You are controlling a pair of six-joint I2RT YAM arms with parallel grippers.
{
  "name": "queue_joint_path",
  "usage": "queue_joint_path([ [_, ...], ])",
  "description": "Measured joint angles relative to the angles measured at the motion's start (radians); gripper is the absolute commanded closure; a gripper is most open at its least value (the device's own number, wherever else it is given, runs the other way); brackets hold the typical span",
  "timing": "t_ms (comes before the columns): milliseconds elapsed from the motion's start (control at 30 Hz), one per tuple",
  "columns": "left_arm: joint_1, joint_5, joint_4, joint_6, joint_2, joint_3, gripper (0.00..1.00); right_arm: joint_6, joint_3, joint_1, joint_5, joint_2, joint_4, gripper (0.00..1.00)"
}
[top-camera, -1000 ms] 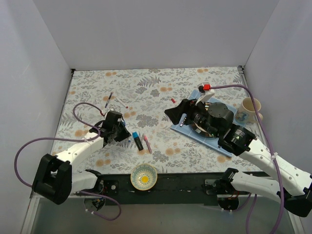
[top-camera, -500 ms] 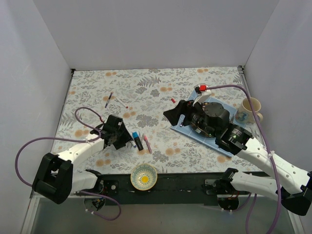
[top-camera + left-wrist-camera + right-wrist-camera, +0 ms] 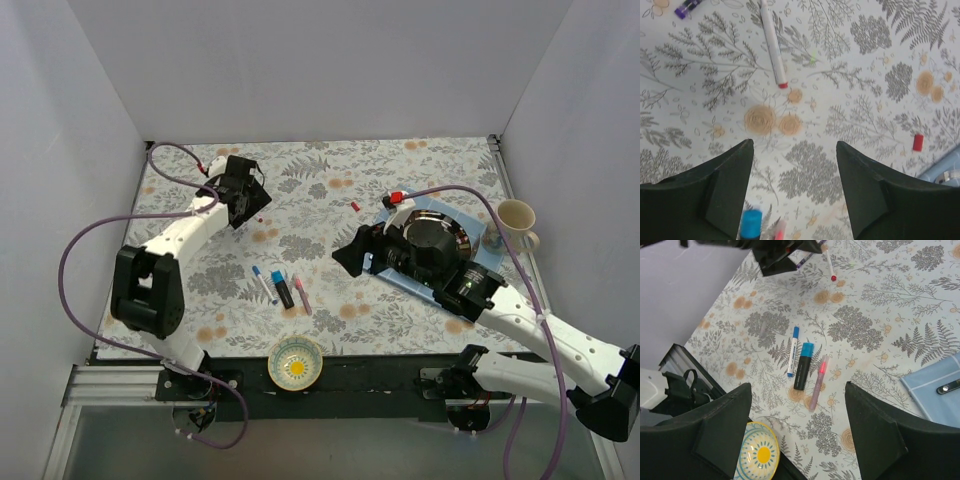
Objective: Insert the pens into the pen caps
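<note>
The left gripper (image 3: pixel 794 150) is held over the floral worktop (image 3: pixel 865 65), jaws released and empty. A red-tipped white pen (image 3: pixel 773 47) is seen upper left of its view, and what seems a red pen cap (image 3: pixel 918 142) at the right edge. The right gripper (image 3: pixel 797 386) is likewise spread, nothing grasped. A blue-tipped pen (image 3: pixel 792 351), black marker (image 3: pixel 802 367) and pink pen (image 3: pixel 817 382) are seen side by side mid-frame.

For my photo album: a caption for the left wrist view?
Open fingers hover above a white red-tipped pen and a red cap.
</note>
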Motion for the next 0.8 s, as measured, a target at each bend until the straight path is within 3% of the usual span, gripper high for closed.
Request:
queue_joint_path([
  [333, 0.084, 0.002, -0.038, 0.035, 0.465, 0.317, 0.47, -0.058, -0.051, 0.000, -0.060, -0.074, 0.031, 0.21],
  [600, 0.099, 0.000, -0.067, 0.051, 0.537, 0.345, 0.54, -0.089, -0.053, 0.000, -0.059, -0.077, 0.038, 0.21],
  [800, 0.099, 0.000, -0.066, 0.083, 0.552, 0.354, 0.75, -0.100, -0.054, 0.000, -0.065, -0.076, 0.038, 0.21],
])
